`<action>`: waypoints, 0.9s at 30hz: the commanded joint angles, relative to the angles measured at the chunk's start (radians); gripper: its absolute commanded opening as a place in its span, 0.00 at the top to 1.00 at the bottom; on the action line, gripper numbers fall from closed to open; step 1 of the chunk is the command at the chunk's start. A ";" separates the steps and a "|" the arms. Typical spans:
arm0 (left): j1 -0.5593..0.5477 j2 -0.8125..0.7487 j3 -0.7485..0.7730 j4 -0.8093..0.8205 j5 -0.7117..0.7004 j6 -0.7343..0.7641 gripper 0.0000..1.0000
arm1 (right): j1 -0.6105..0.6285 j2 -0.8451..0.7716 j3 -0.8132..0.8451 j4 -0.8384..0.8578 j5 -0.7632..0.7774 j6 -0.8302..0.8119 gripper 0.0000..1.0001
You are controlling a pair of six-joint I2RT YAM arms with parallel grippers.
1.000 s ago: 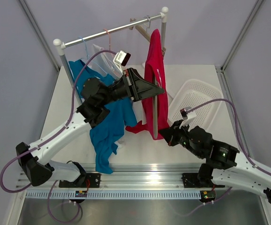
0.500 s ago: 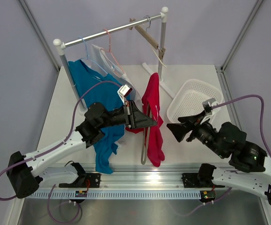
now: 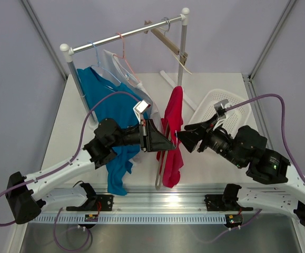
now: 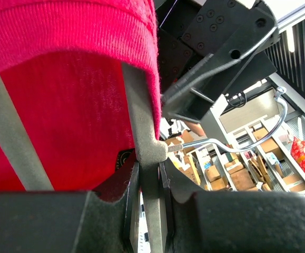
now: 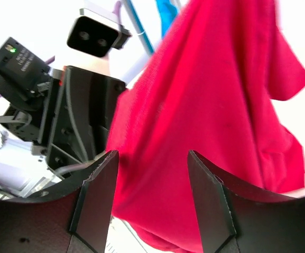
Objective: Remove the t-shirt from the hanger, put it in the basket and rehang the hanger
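The red t-shirt [image 3: 174, 138] hangs in folds from a grey hanger [image 3: 159, 169] held high over the table's middle. My left gripper [image 3: 161, 142] is shut on the hanger's neck [image 4: 148, 158], just below its metal hook [image 4: 236, 145], with the red t-shirt [image 4: 62, 100] draped right above the jaws. My right gripper [image 3: 181, 139] faces the shirt from the right, open. The red t-shirt [image 5: 210, 105] fills the space ahead of the right gripper [image 5: 152, 176]; I cannot tell whether the cloth touches the fingers [image 5: 97, 195].
A clothes rail [image 3: 121, 37] crosses the back, carrying a blue t-shirt [image 3: 106, 105], a white garment [image 3: 121, 66] and a bare wooden hanger [image 3: 168, 42]. Its right post [image 3: 183, 50] stands behind the red shirt. A white basket [image 3: 215, 103] sits at the right.
My left arm has come down and nearer with the hanger and red shirt, away from the rail. My right gripper has opened and risen to the shirt's right side.
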 commanded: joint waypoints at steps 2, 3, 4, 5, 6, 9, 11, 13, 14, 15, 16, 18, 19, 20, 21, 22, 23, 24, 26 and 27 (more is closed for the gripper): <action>-0.008 -0.014 -0.008 0.064 0.030 0.040 1.00 | 0.005 0.006 0.005 0.121 -0.045 0.029 0.36; -0.008 -0.014 -0.008 0.068 0.030 0.040 1.00 | 0.006 0.019 0.008 0.122 -0.044 0.029 0.36; -0.009 -0.014 -0.009 0.070 0.030 0.042 1.00 | 0.006 0.026 0.009 0.122 -0.045 0.032 0.37; -0.009 -0.014 -0.011 0.070 0.030 0.042 1.00 | 0.005 0.033 0.007 0.122 -0.044 0.035 0.39; -0.009 -0.015 -0.013 0.070 0.030 0.042 1.00 | 0.006 0.044 0.005 0.119 -0.036 0.038 0.48; -0.009 -0.027 -0.014 0.050 0.022 0.052 1.00 | 0.005 0.036 -0.010 0.115 0.021 0.042 0.70; -0.009 -0.041 -0.014 0.033 0.013 0.068 1.00 | 0.005 0.017 -0.021 0.109 0.058 0.046 0.78; -0.009 -0.047 -0.013 0.025 0.011 0.074 1.00 | 0.006 0.013 -0.021 0.084 0.068 0.046 0.82; -0.009 -0.049 -0.014 0.027 0.013 0.074 1.00 | 0.006 0.016 -0.021 0.077 0.068 0.049 0.93; -0.009 -0.049 -0.013 0.028 0.014 0.074 1.00 | 0.006 0.019 -0.024 0.072 0.065 0.049 1.00; -0.009 -0.046 -0.013 0.030 0.016 0.074 1.00 | 0.006 0.021 -0.024 0.070 0.068 0.052 1.00; -0.009 -0.043 -0.013 0.033 0.016 0.072 1.00 | 0.005 0.012 -0.034 0.081 0.093 0.046 1.00; -0.009 -0.043 -0.013 0.031 0.019 0.074 1.00 | 0.005 0.004 -0.037 0.086 0.107 0.042 1.00; -0.009 -0.041 -0.014 0.031 0.022 0.074 1.00 | 0.005 -0.010 -0.037 0.087 0.123 0.036 1.00; -0.009 -0.044 -0.016 0.024 0.024 0.077 1.00 | 0.005 -0.016 -0.033 0.087 0.157 0.015 1.00; -0.009 -0.044 -0.017 0.018 0.030 0.083 1.00 | 0.000 -0.020 -0.025 0.087 0.177 0.000 1.00; -0.009 -0.044 -0.019 0.010 0.031 0.086 1.00 | -0.004 -0.025 -0.005 0.086 0.194 -0.016 1.00; -0.009 -0.049 -0.022 -0.007 0.036 0.092 1.00 | -0.010 -0.025 0.005 0.080 0.212 -0.049 1.00; -0.009 -0.055 -0.031 -0.030 0.037 0.108 1.00 | -0.033 -0.014 0.036 0.072 0.284 -0.086 1.00; -0.009 -0.063 -0.037 -0.041 0.037 0.109 1.00 | -0.047 -0.008 0.042 0.073 0.314 -0.124 1.00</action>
